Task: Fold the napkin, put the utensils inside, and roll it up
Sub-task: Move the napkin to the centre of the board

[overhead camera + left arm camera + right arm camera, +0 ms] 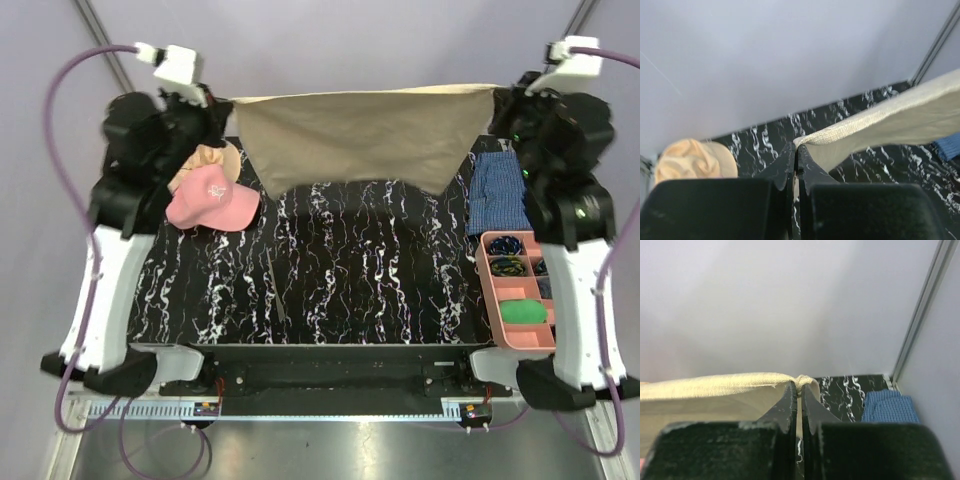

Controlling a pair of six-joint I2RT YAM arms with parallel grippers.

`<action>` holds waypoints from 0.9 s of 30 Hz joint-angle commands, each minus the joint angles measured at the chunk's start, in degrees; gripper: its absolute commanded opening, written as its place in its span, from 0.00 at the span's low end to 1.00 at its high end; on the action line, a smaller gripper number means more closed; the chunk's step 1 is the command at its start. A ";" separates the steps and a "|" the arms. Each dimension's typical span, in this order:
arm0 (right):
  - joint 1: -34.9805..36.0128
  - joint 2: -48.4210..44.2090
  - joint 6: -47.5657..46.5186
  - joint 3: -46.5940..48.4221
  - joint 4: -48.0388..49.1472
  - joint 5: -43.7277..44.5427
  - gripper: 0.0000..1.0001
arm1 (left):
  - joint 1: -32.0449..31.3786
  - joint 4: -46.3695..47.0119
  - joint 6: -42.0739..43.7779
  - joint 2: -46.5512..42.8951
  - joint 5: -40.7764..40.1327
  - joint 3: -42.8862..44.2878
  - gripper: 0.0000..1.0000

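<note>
Napkin aloft, long edge left-right, between left fingers and right fingers.

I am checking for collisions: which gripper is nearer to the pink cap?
Left. The left gripper holds a corner of the napkin just beyond the pink cap; the right gripper holds the other corner, far across the table.
</note>
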 commanded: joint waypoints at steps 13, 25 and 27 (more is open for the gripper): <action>0.07 -12.29 -0.40 2.75 -3.61 -4.69 0.00 | 0.24 0.90 -4.71 -11.13 6.82 5.34 0.00; 0.16 -6.75 21.03 -36.88 12.65 -34.64 0.23 | -3.26 1.42 -6.40 -1.72 16.08 -9.51 0.00; 0.16 -6.92 21.13 -42.61 13.45 -34.66 0.30 | -8.09 1.42 -4.90 0.03 12.90 -8.64 0.00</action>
